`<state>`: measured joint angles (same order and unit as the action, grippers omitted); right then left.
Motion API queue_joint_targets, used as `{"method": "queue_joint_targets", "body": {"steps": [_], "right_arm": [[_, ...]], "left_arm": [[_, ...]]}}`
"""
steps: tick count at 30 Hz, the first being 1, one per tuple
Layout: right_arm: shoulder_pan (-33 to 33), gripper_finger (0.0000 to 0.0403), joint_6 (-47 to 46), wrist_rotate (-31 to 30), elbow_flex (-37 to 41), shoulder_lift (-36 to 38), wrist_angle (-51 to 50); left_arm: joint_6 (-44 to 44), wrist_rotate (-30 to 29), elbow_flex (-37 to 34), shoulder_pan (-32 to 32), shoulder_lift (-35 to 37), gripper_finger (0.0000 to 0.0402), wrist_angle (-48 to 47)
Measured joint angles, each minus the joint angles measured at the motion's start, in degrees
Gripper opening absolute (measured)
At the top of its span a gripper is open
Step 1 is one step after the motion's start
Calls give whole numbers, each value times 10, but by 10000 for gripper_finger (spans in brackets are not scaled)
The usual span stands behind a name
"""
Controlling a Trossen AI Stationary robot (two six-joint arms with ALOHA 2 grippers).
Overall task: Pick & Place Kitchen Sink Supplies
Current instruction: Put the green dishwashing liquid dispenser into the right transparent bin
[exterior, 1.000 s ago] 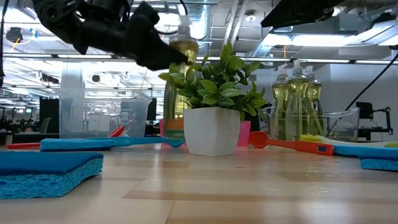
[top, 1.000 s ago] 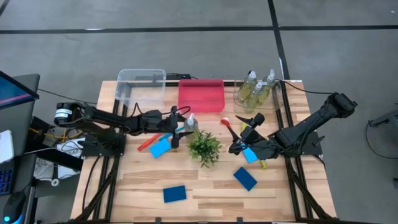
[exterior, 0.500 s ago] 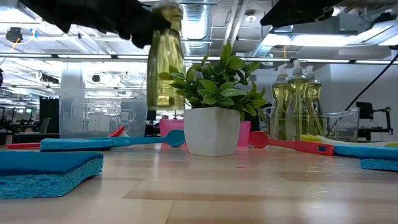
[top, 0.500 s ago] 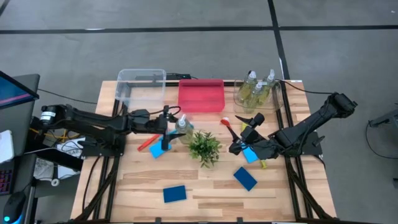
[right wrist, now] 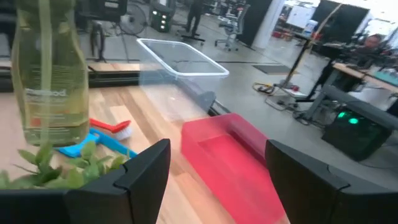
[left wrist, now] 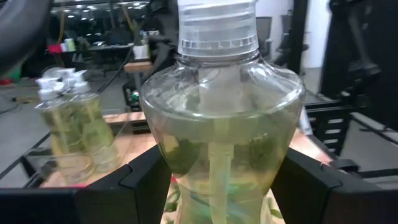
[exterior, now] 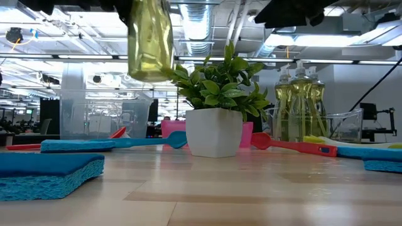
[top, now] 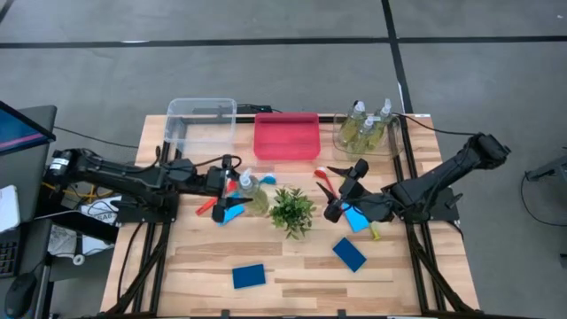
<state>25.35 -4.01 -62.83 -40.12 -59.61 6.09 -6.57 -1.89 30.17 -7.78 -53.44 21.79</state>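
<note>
While gripped, pump bottle [left wrist: 221, 134] nozzle cropped

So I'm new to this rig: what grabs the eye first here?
The left end effector holds a pump bottle of yellow-green liquid in the air, just left of the leafy plant at mid-table. The right end effector hangs open right of the plant, above a red brush.

One clear pump bottle [top: 251, 188] of yellow-green liquid is held off the table, tilted. More bottles [top: 365, 128] are grouped at the far right. Blue sponges [top: 249, 276] and brushes [top: 325, 180] are scattered flat on the table.
</note>
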Motion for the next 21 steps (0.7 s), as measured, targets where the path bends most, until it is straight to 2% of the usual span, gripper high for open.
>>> {"method": "queue_joint_targets", "body": {"steps": [10, 14, 21], "right_arm": [[-29, 256, 0, 137, 0, 0, 81], [-42, 256, 3, 195, 0, -16, 150], [-49, 256, 70, 329, 0, -85, 302]], "left_arm": [[0, 0, 0, -41, 6, 239, 1], [0, 0, 0, -47, 6, 239, 1], [0, 0, 0, -58, 6, 239, 3]]}}
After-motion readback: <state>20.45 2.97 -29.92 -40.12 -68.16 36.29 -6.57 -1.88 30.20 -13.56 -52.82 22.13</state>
